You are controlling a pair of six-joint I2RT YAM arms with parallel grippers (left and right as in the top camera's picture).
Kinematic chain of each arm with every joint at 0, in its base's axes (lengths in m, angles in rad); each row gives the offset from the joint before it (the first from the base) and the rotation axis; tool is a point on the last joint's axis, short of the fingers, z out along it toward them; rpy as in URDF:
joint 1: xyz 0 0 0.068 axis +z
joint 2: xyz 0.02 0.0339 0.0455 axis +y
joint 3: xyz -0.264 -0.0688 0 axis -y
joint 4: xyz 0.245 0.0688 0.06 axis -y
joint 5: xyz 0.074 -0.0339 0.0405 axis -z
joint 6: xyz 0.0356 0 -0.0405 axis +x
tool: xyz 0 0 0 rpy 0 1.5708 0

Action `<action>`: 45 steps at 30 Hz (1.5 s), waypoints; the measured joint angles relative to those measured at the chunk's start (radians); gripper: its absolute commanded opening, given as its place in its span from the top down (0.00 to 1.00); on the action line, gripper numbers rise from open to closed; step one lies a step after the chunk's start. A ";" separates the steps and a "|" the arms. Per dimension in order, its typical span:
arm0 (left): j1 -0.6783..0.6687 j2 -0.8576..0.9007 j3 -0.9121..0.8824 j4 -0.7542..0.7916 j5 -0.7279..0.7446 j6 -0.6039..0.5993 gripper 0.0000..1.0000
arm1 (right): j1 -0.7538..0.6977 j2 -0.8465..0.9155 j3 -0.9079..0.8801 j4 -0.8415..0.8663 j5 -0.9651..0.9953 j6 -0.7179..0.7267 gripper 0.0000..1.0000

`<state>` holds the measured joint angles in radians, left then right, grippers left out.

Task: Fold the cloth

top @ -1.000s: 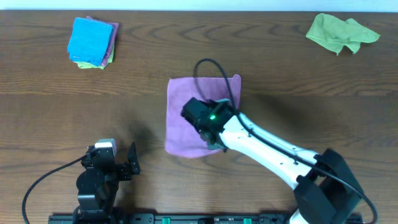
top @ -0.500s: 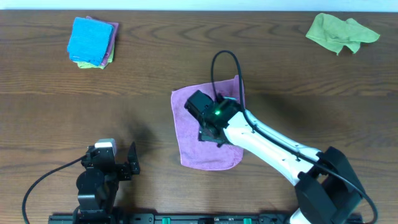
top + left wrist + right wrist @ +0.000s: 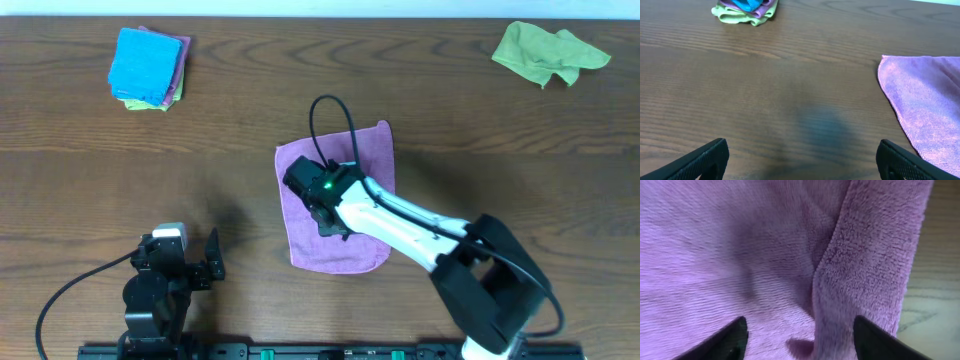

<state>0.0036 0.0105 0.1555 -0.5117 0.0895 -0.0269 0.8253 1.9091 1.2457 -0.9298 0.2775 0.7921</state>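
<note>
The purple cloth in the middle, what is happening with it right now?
The right gripper hovers close over the purple cloth at mid-table, open, with nothing pinched. The right wrist view shows one layer of the cloth lying folded over along one side. The left gripper sits open and empty near the front left. A stack of folded cloths lies far left, and a crumpled green cloth far right.

Dark wood-grain table [image 3: 240, 120], evenly lit.
</note>
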 measured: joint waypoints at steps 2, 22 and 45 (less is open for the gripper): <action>0.000 0.000 0.000 0.000 0.000 0.000 0.04 | -0.001 0.022 0.000 -0.013 0.014 0.000 0.81; 0.000 0.000 0.000 0.000 0.000 0.000 0.05 | -0.254 0.026 0.000 -0.355 0.153 0.185 0.91; 0.000 0.000 0.000 0.000 0.000 0.000 0.05 | -0.420 0.025 -0.002 -0.339 0.090 0.279 0.99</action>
<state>0.0040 0.0101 0.1555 -0.5117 0.0895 -0.0269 0.4049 1.9343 1.2442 -1.2690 0.3672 1.0714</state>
